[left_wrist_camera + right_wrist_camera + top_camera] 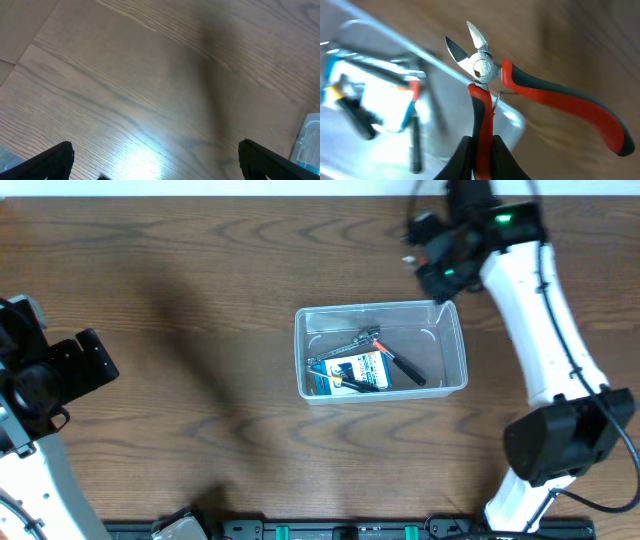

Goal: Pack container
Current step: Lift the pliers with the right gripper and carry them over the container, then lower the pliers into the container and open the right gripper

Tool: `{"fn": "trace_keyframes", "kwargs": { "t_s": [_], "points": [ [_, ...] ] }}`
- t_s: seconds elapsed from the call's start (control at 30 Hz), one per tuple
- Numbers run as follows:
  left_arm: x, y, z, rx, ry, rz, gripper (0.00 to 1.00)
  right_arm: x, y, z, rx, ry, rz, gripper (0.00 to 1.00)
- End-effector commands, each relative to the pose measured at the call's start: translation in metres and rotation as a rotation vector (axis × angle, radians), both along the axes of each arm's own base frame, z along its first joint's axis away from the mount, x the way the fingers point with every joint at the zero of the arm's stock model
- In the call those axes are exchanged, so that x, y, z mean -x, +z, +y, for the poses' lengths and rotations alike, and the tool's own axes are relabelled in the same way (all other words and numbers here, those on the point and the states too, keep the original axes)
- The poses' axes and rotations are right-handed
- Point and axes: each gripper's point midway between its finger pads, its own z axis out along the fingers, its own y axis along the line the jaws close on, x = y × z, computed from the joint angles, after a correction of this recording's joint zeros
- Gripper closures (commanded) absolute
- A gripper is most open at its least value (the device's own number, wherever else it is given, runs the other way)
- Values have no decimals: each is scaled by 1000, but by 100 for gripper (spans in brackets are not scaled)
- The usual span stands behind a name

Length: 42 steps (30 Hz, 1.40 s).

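Closest to your right wrist camera are the side cutters [482, 70], with red-and-black handles and short blades parted and pointing up. Your right gripper [483, 157] is clenched on one handle, the one running straight down the frame, while the other handle splays free to the right. Behind and below the cutters, blurred, you can see a corner of the container. From overhead, the clear container [445, 345] sits near the middle of the wooden table [180, 300], long side running left to right. Your right arm reaches in from the right so that the gripper hangs above the tub's far right corner. Inside the tub lie a blue-and-white box [358, 372], a red-and-black handled tool [402, 365] angled across its right side, and a metallic tool [345, 348] just beyond the box; what kind of tool that is you cannot tell at this size. Your left gripper [155, 162] is released, its two black fingertips standing wide apart over bare wood, well to the left of the container, holding nothing.
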Motion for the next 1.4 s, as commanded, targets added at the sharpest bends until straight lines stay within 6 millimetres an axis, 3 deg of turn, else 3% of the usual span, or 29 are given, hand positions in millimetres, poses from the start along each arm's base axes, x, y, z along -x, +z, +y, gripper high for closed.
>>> {"fn": "trace_keyframes", "kwargs": {
  "t_s": [0.0,0.13,0.27,0.57,0.9,1.2,1.37],
  "points": [
    [-1,3,1,7,11,-14,2,12,3,37,-1,113,-1,90],
    [-1,3,1,7,11,-14,2,31,1,67,12,217,19,90],
    [-1,3,1,7,11,-14,2,51,-8,81,52,357,56,89],
    [-1,3,1,7,11,-14,2,80,-53,73,87,508,190,87],
    [-1,3,1,7,11,-14,2,86,-77,70,90,505,222,87],
    [-1,3,1,7,11,-14,2,88,-106,73,-7,487,238,87],
    [-1,3,1,7,11,-14,2,89,-113,69,-13,476,248,82]
  ]
}}
